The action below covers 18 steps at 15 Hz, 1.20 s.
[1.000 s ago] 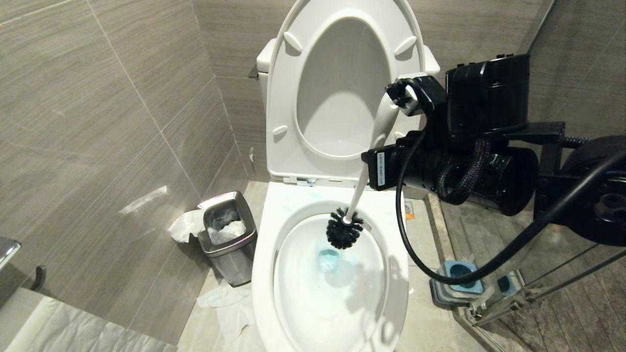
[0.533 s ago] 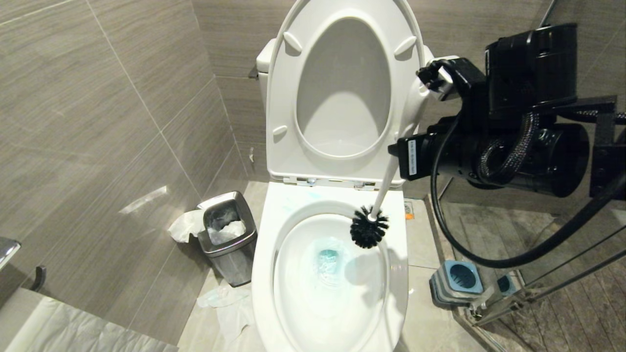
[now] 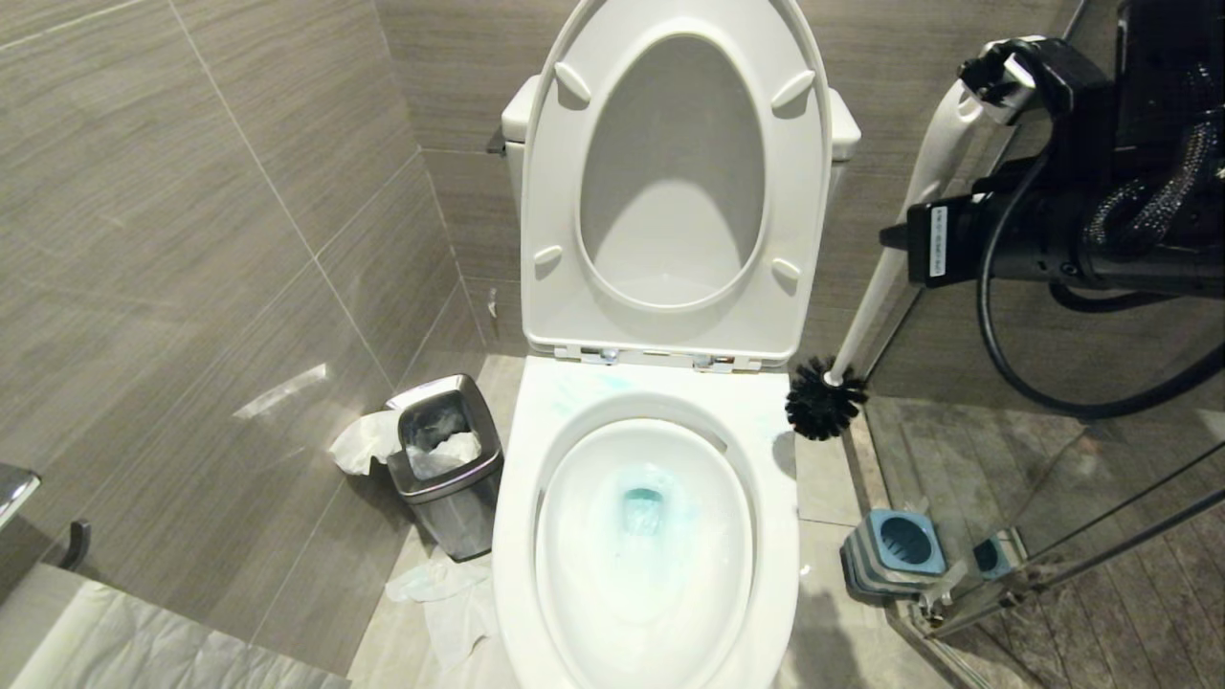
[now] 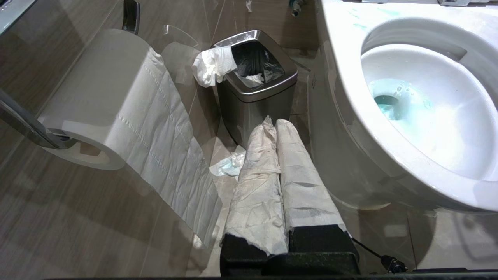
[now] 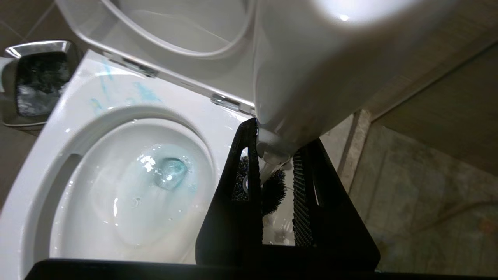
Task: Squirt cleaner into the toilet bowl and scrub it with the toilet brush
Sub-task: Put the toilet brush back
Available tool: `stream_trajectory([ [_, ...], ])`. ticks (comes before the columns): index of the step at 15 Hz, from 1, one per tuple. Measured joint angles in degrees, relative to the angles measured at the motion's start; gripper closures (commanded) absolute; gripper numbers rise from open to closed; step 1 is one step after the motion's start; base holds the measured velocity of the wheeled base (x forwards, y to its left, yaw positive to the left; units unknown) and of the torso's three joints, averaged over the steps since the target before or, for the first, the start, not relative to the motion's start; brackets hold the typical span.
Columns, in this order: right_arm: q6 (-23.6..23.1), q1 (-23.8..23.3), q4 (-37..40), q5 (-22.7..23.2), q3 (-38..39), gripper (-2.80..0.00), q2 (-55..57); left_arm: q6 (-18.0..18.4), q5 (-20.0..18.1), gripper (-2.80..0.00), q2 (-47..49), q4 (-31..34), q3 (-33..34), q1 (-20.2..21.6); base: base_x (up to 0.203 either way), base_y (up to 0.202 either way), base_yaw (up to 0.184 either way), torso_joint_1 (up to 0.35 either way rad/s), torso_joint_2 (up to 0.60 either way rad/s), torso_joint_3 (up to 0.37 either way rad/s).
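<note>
Steel bin (image 3: 448,466): seen at lower left of the head view, stuffed with paper, just beside the bowl.
Left gripper (image 4: 278,128): clenched with nothing held, its fingers wrapped in tissue, pointed at the bin.
Toilet bowl (image 3: 643,612): glossy white, seat and lid raised; blue-tinted water is seen at the drain, blue smears on the rim.
Toilet brush (image 3: 885,251): slim white handle, round black bristle head hung right of the rim, outside the bowl.
Right gripper (image 5: 272,155): at upper right of the head view, clamped around the brush handle, bristles below it.
Blue-and-grey holder (image 3: 895,553): on the floor at lower right, well below the brush head.
</note>
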Motion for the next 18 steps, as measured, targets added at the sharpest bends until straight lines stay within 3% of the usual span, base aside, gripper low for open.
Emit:
stream_trajectory([
  [7, 0.14, -13.98, 1.16, 7.00, 1.55, 0.00, -2.73, 0.02, 0.00, 0.00, 0.00, 0.02, 0.00, 0.00, 0.000, 0.000, 0.000, 0.000, 0.00, 0.000],
  [14, -0.16, -23.38, 0.46, 13.02, 7.05, 0.00, -5.25, 0.00, 0.00, 0.00, 0.00, 0.00, 0.00, 0.00, 0.000, 0.000, 0.000, 0.000, 0.00, 0.000],
  [18, -1.02, -26.81, -7.13, 14.07, 14.10, 0.00, -5.73, 0.00, 0.00, 0.00, 0.00, 0.02, 0.00, 0.00, 0.000, 0.000, 0.000, 0.000, 0.00, 0.000],
])
